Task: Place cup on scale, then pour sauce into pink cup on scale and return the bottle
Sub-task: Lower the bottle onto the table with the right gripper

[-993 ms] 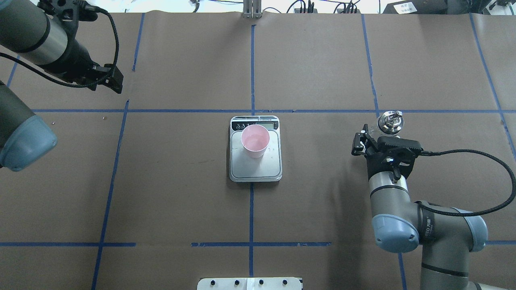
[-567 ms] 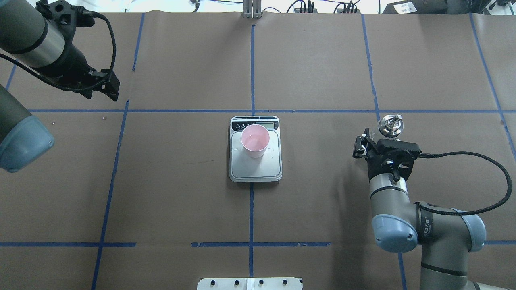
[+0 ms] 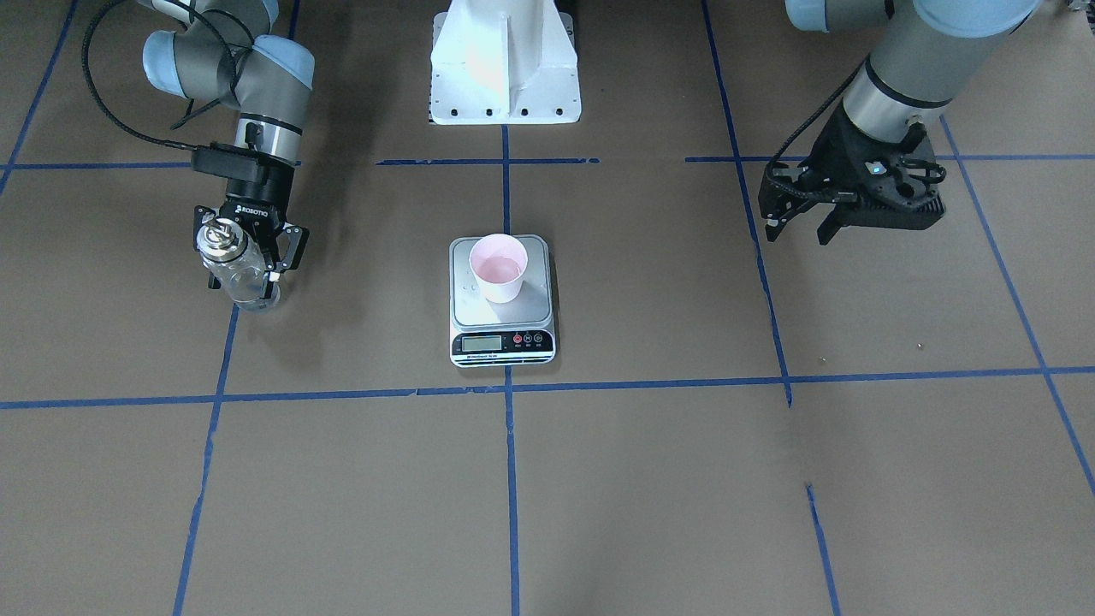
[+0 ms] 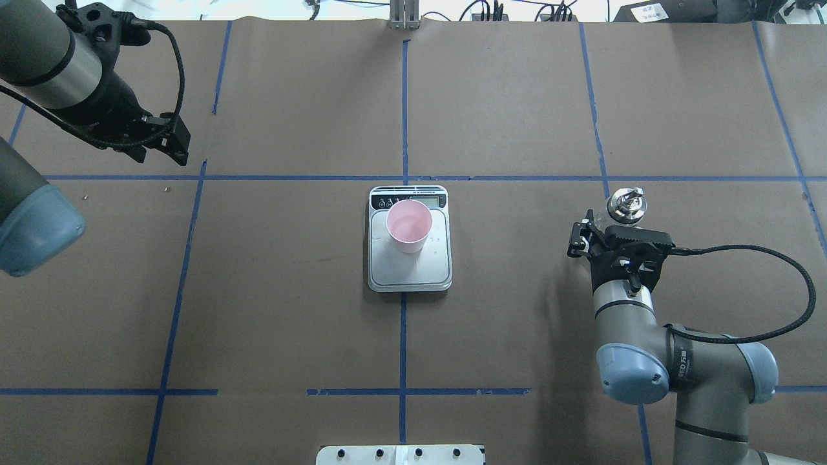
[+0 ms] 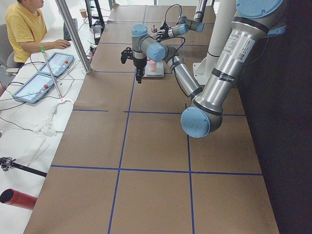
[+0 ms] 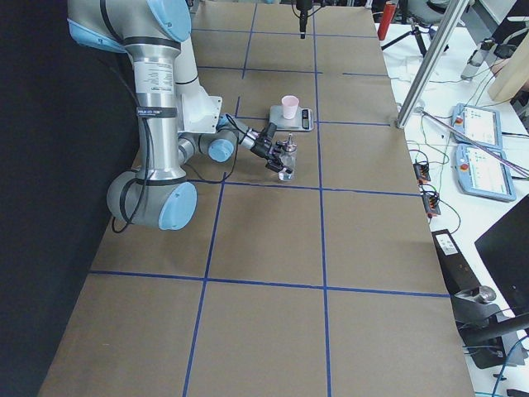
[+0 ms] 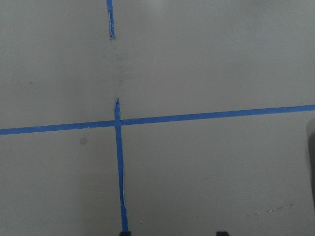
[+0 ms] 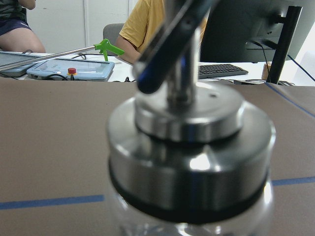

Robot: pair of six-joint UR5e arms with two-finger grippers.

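pink cup stands on the steel scale. right gripper clasps the glass bottle, well off to that side of the scale. left gripper hangs with fingers spread, far off.

Table, covered in brown paper and divided into rectangles by blue tape lines. The scale lies flat at the centre, straddling the middle tape line, with its display strip on the side away from the robot. A white base plate rests at the robot's edge. The bottle stands upright beside a tape line on the robot's right; its contact with the paper cannot be confirmed.
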